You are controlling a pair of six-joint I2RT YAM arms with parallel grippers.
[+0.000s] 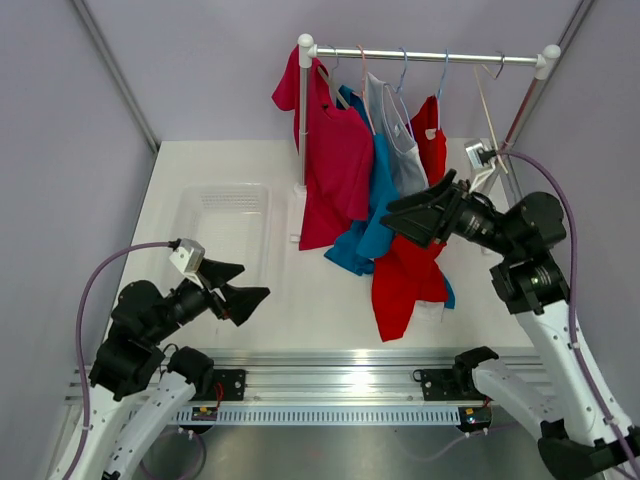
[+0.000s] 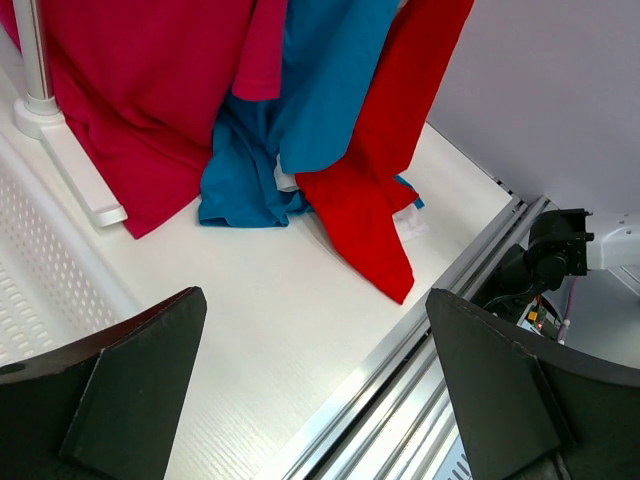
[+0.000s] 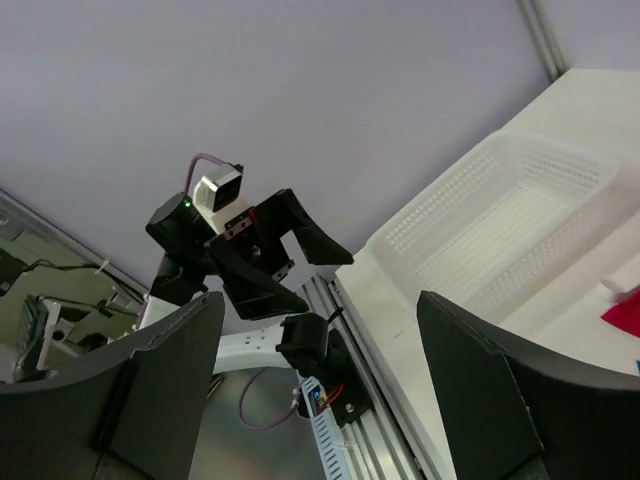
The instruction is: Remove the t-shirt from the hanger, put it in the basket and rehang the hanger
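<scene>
A white rack with a rail (image 1: pixel 430 56) holds several garments on hangers: a crimson t-shirt (image 1: pixel 335 170), a blue t-shirt (image 1: pixel 375 220), a grey top (image 1: pixel 400 150) and a red t-shirt (image 1: pixel 405 275) whose hem trails down onto the table. My right gripper (image 1: pixel 420 215) is open and empty, its fingers held high and clear of the shirts, pointing sideways toward the left arm. My left gripper (image 1: pixel 235 288) is open and empty over the table, left of the garments. The left wrist view shows the crimson (image 2: pixel 130 110), blue (image 2: pixel 310 100) and red (image 2: pixel 385 190) shirts ahead of the open left gripper (image 2: pixel 315 380).
A white perforated basket (image 1: pixel 225 215) lies on the table left of the rack post (image 1: pixel 303 120); it also shows in the right wrist view (image 3: pixel 520 215). Empty hangers (image 1: pixel 488 110) hang at the rail's right end. A metal rail (image 1: pixel 330 365) runs along the near edge.
</scene>
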